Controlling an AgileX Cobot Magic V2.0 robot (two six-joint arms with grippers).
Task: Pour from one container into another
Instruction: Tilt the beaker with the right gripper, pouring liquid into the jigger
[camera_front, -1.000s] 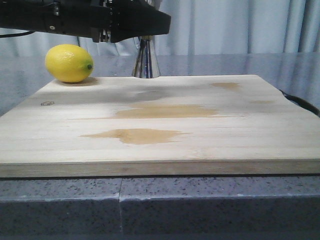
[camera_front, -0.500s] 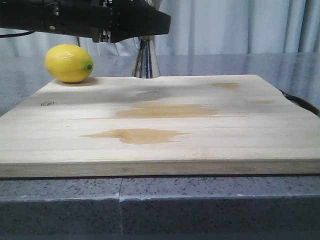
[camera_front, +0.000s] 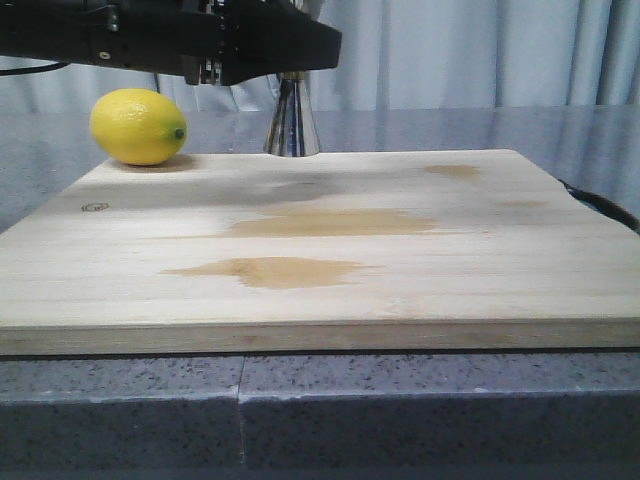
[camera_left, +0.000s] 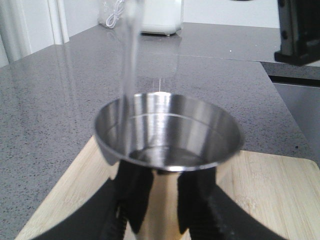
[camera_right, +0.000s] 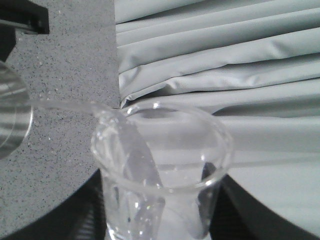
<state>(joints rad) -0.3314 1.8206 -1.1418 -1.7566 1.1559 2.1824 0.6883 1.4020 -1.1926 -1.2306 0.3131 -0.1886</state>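
The steel jigger (camera_front: 290, 125) is held in the air above the wooden board (camera_front: 320, 250). My left gripper (camera_left: 167, 200) is shut on the jigger (camera_left: 167, 130) below its upper cup, one black finger on each side. A little liquid lies in that cup, and a thin clear stream (camera_left: 131, 50) falls into it from above. My right gripper (camera_right: 162, 210) is shut on the clear glass beaker (camera_right: 165, 165), which is tilted. Liquid leaves its lip towards the jigger's rim (camera_right: 10, 117). The front view shows neither the right gripper nor the beaker.
A yellow lemon (camera_front: 138, 126) lies on the board's far left corner, close to the jigger. The board carries darker wet-looking patches (camera_front: 275, 270). Grey speckled counter (camera_front: 320, 400) surrounds the board. Pale curtains (camera_front: 470, 50) hang behind. Part of the left arm (camera_left: 298, 30) hangs above the jigger.
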